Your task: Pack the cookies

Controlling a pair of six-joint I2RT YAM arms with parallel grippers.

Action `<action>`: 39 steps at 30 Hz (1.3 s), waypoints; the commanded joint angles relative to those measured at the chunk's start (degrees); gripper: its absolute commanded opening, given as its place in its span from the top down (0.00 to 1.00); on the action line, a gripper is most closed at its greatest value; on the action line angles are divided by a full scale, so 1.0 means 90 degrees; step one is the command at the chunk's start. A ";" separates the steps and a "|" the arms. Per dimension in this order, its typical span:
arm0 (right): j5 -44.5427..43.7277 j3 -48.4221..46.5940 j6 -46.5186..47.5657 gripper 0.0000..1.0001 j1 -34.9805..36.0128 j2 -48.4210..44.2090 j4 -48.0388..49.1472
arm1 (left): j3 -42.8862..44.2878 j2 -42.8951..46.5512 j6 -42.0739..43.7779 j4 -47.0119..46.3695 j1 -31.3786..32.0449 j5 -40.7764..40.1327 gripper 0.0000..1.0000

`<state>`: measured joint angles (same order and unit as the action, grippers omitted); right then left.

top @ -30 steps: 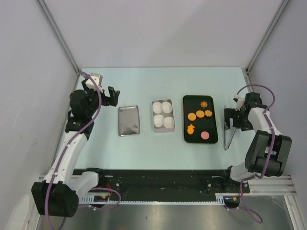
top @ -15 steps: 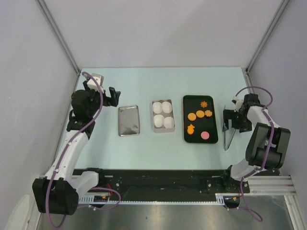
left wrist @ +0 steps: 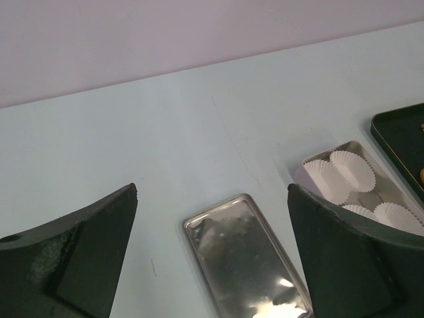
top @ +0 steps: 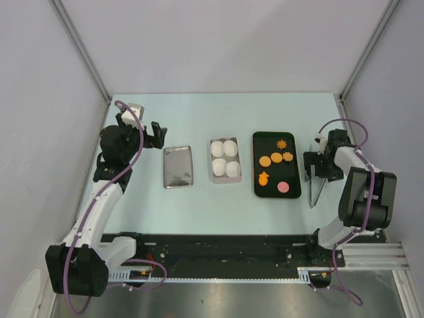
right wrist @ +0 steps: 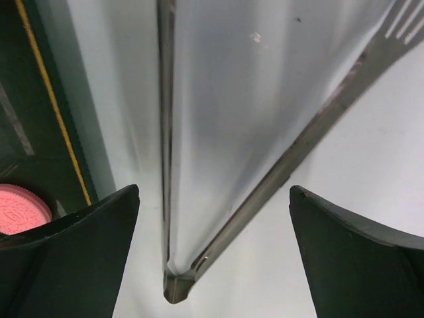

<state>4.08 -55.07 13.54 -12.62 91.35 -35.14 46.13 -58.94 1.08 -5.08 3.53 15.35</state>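
Observation:
Several orange cookies [top: 276, 158] and one pink round cookie [top: 283, 187] lie on a black tray [top: 296, 165]. The pink cookie also shows at the left edge of the right wrist view [right wrist: 20, 209]. My right gripper [top: 313, 165] is open and hangs low over metal tongs [top: 316, 184] that lie on the table right of the tray. In the right wrist view the tongs [right wrist: 199, 132] run between my spread fingers, untouched, under the right gripper [right wrist: 213, 192]. My left gripper [top: 158, 132] is open and empty, above the table behind a flat metal lid [top: 178, 166].
A metal tin [top: 225, 179] holding several white paper cups [top: 225, 148] stands between the lid and the tray. In the left wrist view the lid [left wrist: 248, 258], the tin [left wrist: 299, 173] and the tray's corner [left wrist: 401, 136] show beyond the left gripper [left wrist: 212, 189]. Grey walls enclose the table.
My right gripper has shifted a little left and down. My left arm has barely moved. The cookies have not moved.

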 commanded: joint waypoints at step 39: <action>-0.0052 -0.0482 0.1209 0.10 -0.0033 0.0836 0.1023 | -0.0252 -0.0082 0.0056 -0.0441 0.0018 0.0120 0.00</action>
<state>5.10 -56.53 19.66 -12.62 96.49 -28.75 43.81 -59.22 1.10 -6.07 3.53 15.38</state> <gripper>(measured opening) 0.907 0.996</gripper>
